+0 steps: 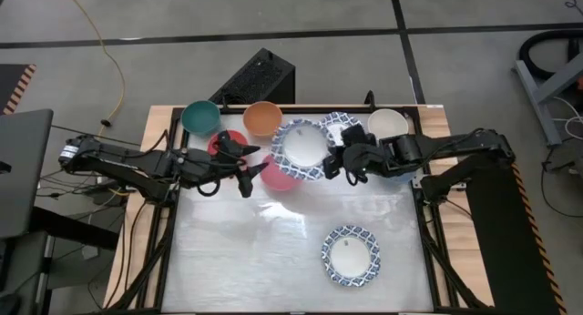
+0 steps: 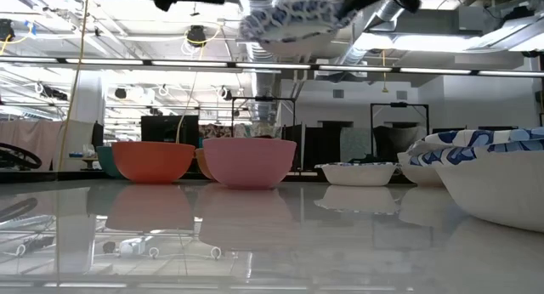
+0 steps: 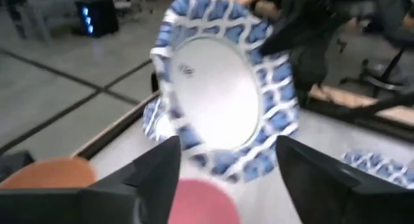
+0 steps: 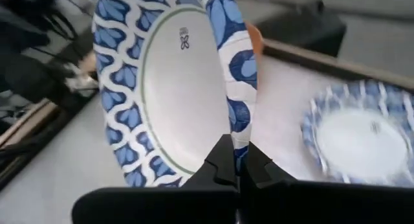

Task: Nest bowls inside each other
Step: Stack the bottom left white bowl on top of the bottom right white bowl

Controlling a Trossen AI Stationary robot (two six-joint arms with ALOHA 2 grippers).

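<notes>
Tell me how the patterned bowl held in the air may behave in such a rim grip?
The patterned bowl bends in the grip, so it is probably flexible. The right gripper pinches only its thin rim, so it may pivot or slip. It looks like paper and would probably not break if dropped.

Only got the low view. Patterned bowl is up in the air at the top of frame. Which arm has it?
Observer: The right gripper. Its fingers are shut on the rim of the patterned bowl, as the right wrist view shows.
Operator: Left one on it too?
Observer: No. The left gripper is open and points at the bowl from the other side without gripping it.
Operator: What's below the bowl?
Observer: From above, it overlaps the pink bowl, which shows only partly past its edge.
</notes>
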